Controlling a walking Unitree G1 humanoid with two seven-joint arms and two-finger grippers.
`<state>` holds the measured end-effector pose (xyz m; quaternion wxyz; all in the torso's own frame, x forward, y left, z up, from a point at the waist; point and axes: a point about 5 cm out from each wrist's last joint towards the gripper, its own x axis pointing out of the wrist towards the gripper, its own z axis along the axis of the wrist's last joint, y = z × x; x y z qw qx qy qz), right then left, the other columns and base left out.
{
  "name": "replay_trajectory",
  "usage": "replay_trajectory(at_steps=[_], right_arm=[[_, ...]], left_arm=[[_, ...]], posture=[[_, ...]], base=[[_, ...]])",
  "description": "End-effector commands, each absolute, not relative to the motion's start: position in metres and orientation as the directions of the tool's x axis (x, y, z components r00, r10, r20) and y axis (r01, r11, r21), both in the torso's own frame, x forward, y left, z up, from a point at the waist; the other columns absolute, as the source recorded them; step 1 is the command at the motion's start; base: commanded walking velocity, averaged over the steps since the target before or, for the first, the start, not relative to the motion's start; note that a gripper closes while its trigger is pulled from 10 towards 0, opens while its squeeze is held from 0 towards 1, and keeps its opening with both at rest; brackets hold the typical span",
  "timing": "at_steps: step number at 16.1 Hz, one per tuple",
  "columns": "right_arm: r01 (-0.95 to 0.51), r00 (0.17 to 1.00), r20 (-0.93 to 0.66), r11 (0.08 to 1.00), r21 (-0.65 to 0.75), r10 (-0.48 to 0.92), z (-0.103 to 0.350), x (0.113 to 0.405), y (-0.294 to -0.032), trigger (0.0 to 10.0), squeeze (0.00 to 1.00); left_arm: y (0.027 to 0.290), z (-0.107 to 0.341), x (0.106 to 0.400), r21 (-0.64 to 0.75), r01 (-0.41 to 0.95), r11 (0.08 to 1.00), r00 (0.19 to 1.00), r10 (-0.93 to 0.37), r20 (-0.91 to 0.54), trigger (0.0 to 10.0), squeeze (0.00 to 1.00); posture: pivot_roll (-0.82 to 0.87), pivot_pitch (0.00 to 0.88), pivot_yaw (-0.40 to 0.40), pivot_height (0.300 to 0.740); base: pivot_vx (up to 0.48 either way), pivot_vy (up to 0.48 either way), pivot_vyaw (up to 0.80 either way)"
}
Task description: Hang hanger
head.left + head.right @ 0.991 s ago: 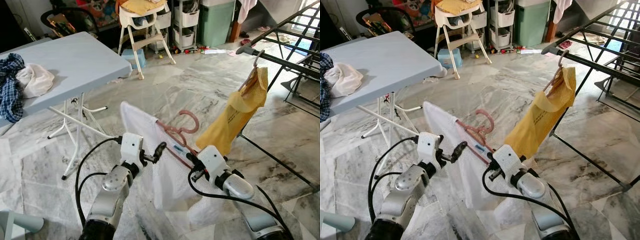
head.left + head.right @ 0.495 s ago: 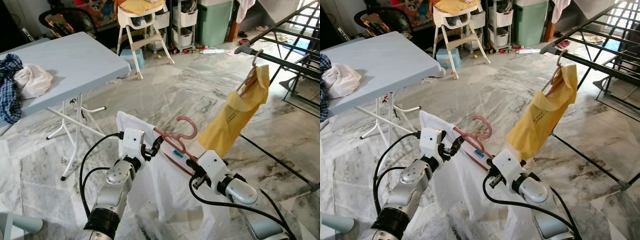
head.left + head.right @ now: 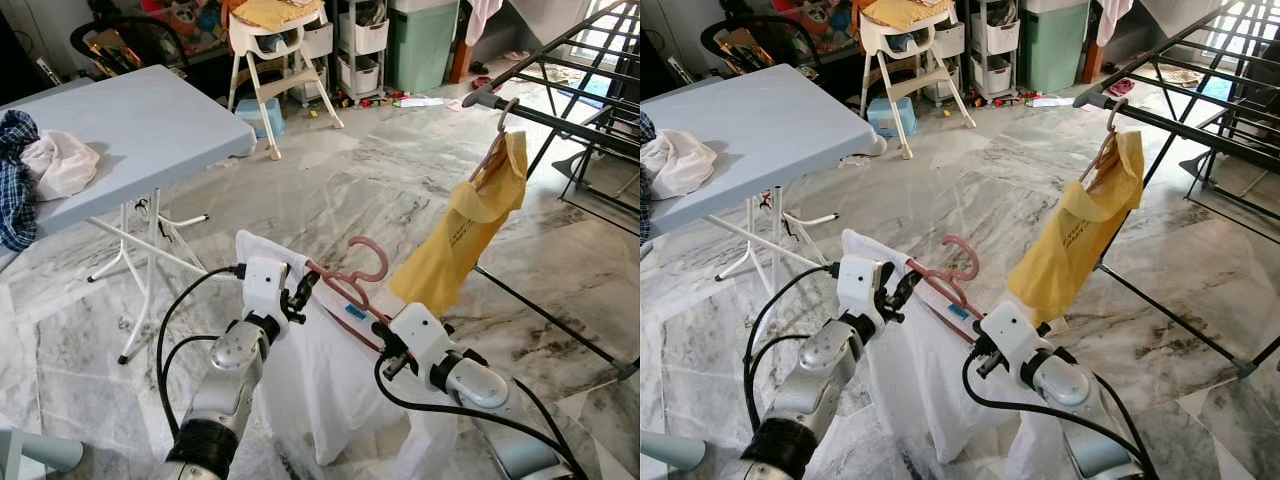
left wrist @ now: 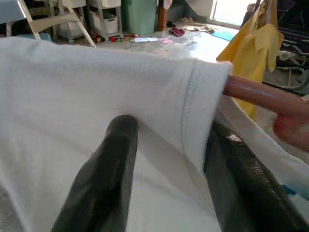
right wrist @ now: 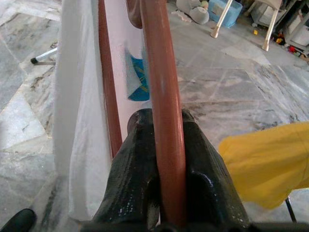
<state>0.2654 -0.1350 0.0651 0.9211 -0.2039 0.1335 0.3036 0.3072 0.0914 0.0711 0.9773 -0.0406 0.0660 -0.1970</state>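
A reddish-pink hanger (image 3: 352,288) carrying a white shirt (image 3: 325,385) is held up between my two grippers in front of me. My left gripper (image 3: 299,291) is open around the shirt's shoulder over the hanger's end (image 4: 193,111). Lower down, my right gripper (image 3: 384,345) is shut on the hanger's other arm (image 5: 164,121). The hook (image 3: 962,252) points up and right, well short of the black drying rack (image 3: 565,118) at the far right. A yellow garment (image 3: 465,235) hangs from that rack's end bar on its own hanger.
A pale blue folding table (image 3: 140,115) stands at the left, with a white cloth (image 3: 58,163) and a checked cloth (image 3: 15,185) on it. A high chair (image 3: 280,45), drawers and a green bin (image 3: 428,40) line the back. Marble floor lies between.
My left gripper has stayed at about the same height. The hanger sits about as high as before. The camera has shifted a little.
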Motion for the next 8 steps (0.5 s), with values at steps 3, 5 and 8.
replay_trajectory(at_steps=[3,5,8], right_arm=[[-0.600,0.793,-0.360,0.731,-0.325,0.491,0.0698,0.2736,-0.1317,10.0,0.00],[-0.596,0.794,-0.379,0.734,-0.326,0.476,0.0653,0.2740,-0.1318,10.0,0.00],[-0.591,0.797,-0.374,0.739,-0.323,0.475,0.0663,0.2752,-0.1303,10.0,0.00]], left_arm=[[0.0976,0.0696,0.3051,-0.075,0.353,0.933,0.923,-0.360,-0.132,0.0,0.00],[0.0988,0.0711,0.3050,-0.069,0.354,0.933,0.923,-0.360,-0.133,0.0,0.00],[0.1015,0.0702,0.3079,-0.063,0.344,0.937,0.926,-0.349,-0.143,0.0,0.00]], posture=[[-0.14,0.018,0.089,0.740],[-0.13,0.015,0.087,0.740],[-0.13,0.017,0.091,0.740]], base=[[0.000,0.000,0.00],[0.000,0.000,0.00],[0.000,0.000,0.00]])
